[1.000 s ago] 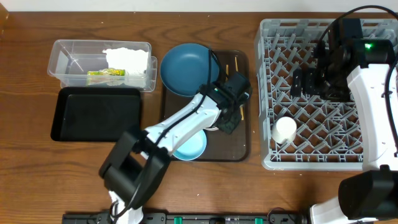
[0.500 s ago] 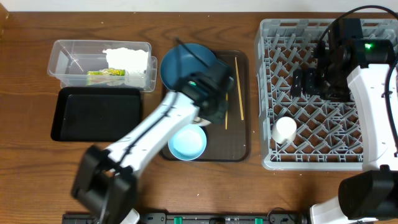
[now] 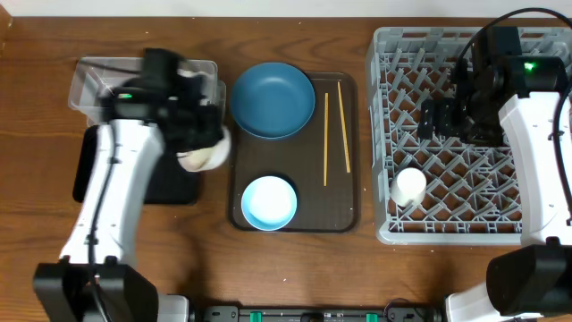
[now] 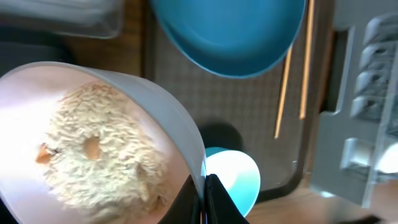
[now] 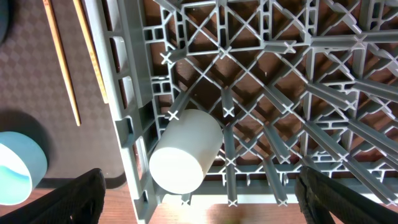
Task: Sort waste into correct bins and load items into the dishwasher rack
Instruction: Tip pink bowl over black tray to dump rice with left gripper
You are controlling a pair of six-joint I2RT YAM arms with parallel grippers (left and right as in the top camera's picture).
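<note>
My left gripper (image 4: pixel 205 198) is shut on the rim of the cream bowl (image 3: pixel 204 154), which holds rice-like scraps (image 4: pixel 102 152). It holds the bowl tilted above the right edge of the black tray (image 3: pixel 98 170). The clear tub (image 3: pixel 96 89) holds white tissue (image 3: pixel 183 85) and the yellow-green wrapper (image 3: pixel 152 109). The dark blue plate (image 3: pixel 273 98), the light blue bowl (image 3: pixel 268 201) and two chopsticks (image 3: pixel 335 134) lie on the brown serving tray. The white cup (image 3: pixel 409 188) stands upside down in the grey rack (image 3: pixel 465 201). My right gripper (image 5: pixel 202 193) is open and empty above the rack.
The brown serving tray (image 3: pixel 344 210) sits between the bins and the rack. The rack's upright pegs (image 5: pixel 267 93) stand below my right gripper. Bare wooden table (image 3: pixel 295 277) lies along the front.
My left arm has swung left, carrying the cream bowl off the brown serving tray to the black tray's right edge. The chopsticks are now uncovered. The right arm has not moved.
</note>
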